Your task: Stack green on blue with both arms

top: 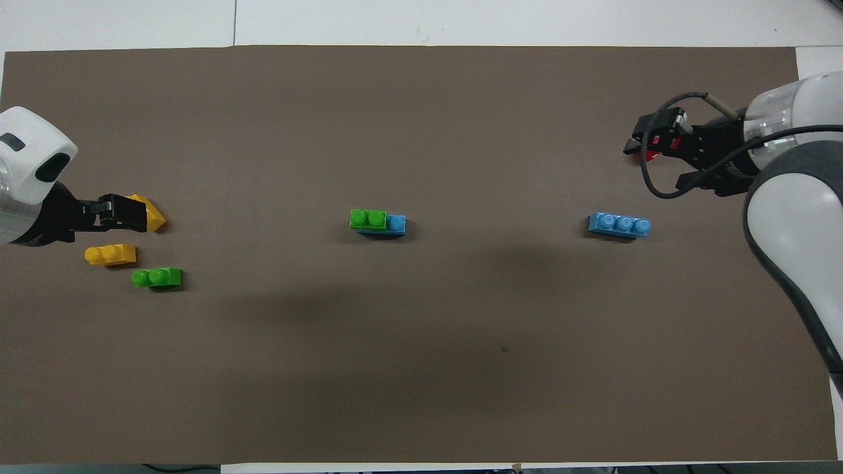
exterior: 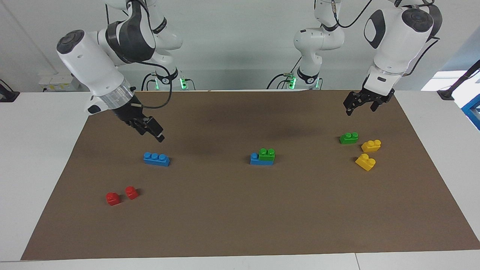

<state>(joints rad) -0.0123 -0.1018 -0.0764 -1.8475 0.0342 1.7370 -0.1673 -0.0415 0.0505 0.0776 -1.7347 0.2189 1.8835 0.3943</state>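
Glossy green brick (exterior: 267,154) stacked on studded blue brick (exterior: 258,159)

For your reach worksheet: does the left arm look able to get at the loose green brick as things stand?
Probably yes. The left gripper hangs open above the mat by the loose green brick, nothing between them; the yellow bricks lie beside it, apart.

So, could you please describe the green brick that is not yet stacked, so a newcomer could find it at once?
Start at the brown mat and go to the left arm's end, where three small bricks cluster. The loose green brick is the one nearest the robots, beside two yellow bricks; unlike the other green brick, it lies directly on the mat.
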